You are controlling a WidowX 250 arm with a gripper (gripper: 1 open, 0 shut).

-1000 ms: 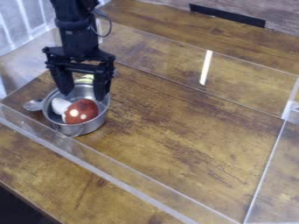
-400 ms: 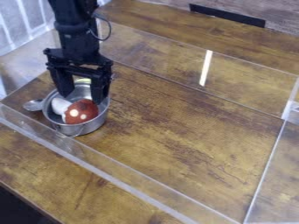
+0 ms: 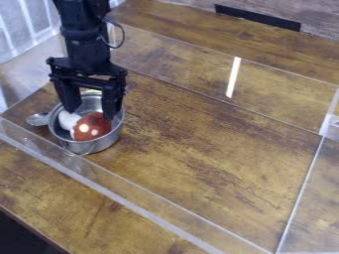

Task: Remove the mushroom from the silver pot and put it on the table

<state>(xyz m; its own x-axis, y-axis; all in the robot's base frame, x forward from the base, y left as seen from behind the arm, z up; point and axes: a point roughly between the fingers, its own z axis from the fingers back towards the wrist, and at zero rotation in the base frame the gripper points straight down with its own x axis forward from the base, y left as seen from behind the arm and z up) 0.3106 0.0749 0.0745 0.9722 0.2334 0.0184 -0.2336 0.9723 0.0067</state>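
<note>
The silver pot point(image 3: 82, 142) stands on the table point(image 3: 212, 139) at the left, close to the clear front wall. Inside it lies the mushroom point(image 3: 91, 126), red-brown cap up, whitish stem toward the back left. My gripper point(image 3: 89, 106) hangs straight down over the pot's far side, open, one black finger on each side of the mushroom's far part. Nothing is held. The fingertips reach about the pot's rim; whether they touch the mushroom I cannot tell.
A metal spoon's rounded end point(image 3: 36, 119) sticks out left of the pot. Clear acrylic walls point(image 3: 146, 203) border the wood surface in front and at the right. A black strip point(image 3: 259, 17) lies at the far edge.
The gripper has shifted slightly to the left over the pot. Pot and mushroom have not moved.
</note>
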